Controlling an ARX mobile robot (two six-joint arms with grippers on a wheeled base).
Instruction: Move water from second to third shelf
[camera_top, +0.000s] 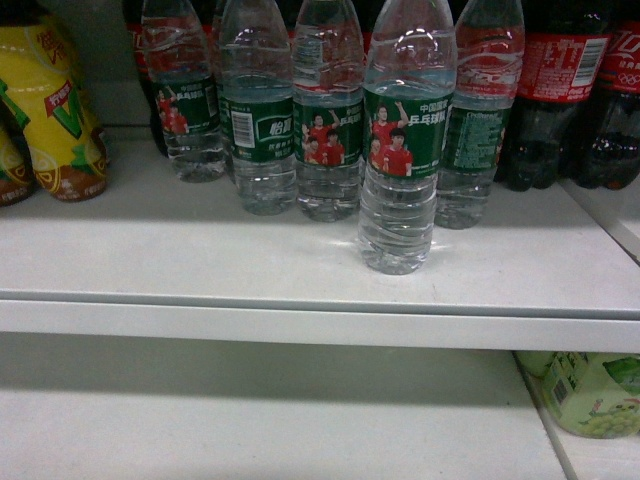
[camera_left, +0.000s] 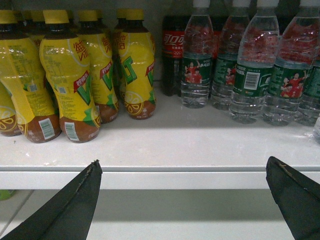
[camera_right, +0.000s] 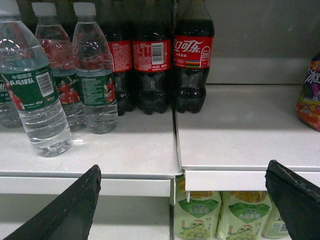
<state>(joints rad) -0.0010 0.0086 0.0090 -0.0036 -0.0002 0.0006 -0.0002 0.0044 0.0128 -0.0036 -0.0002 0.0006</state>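
Near front edge of white shelf: clear ribbed plastic water bottle with green label, upright, forward of row of like bottles. Dark cola bottles with red labels toward right edge; yellow tea bottles toward left. Left claw and right claw spread wide, empty, below shelf lip.

Water bottle label: 中国国家乒乓球队; cola bottle: 可口可乐.
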